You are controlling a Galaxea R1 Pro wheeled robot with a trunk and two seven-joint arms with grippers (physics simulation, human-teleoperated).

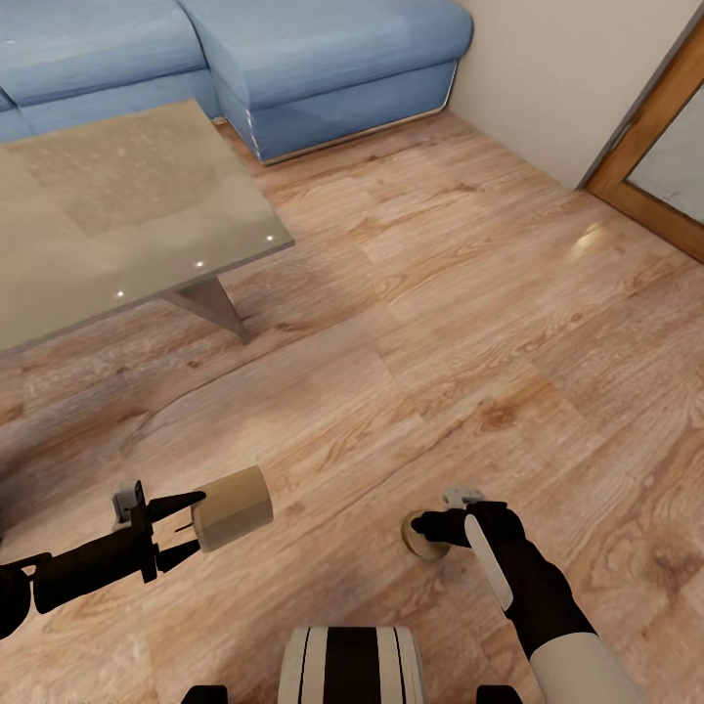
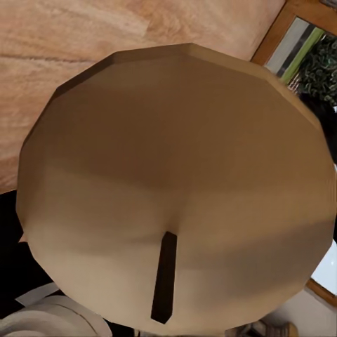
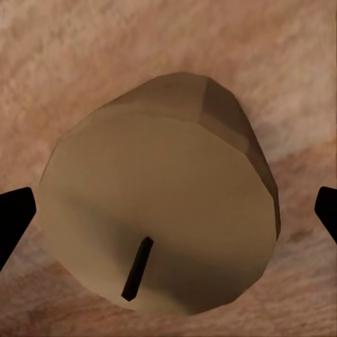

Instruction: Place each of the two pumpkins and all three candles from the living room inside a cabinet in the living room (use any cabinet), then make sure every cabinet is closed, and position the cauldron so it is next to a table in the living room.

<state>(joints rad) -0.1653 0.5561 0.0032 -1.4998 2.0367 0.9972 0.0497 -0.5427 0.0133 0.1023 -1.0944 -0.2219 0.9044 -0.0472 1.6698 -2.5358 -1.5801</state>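
- The left gripper (image 1: 196, 533) is clamped on one candle (image 1: 233, 507), carried above the wood floor (image 1: 440, 323) on the robot's side of the table (image 1: 117, 210); the candle's long axis lies roughly level, pointing away from the fingers.
- In the left wrist view that candle's (image 2: 175, 189) wick end faces the camera closely.
- A second candle (image 1: 423, 536) is at the right gripper (image 1: 437, 528), farther from the table than the held one, low by the floor.
- In the right wrist view this candle (image 3: 165, 217) sits between the two dark fingertips (image 3: 14, 219), its wick end towards the camera and its body running away from it; the tips stand apart, either side, with a gap visible to the candle's edge.
- My judgement: the right arm is the one placed for this candle, which lies straight ahead along the fingers, so closing them should be the next move.
- No cabinet shows beyond the table, just a blue sofa (image 1: 323, 68).
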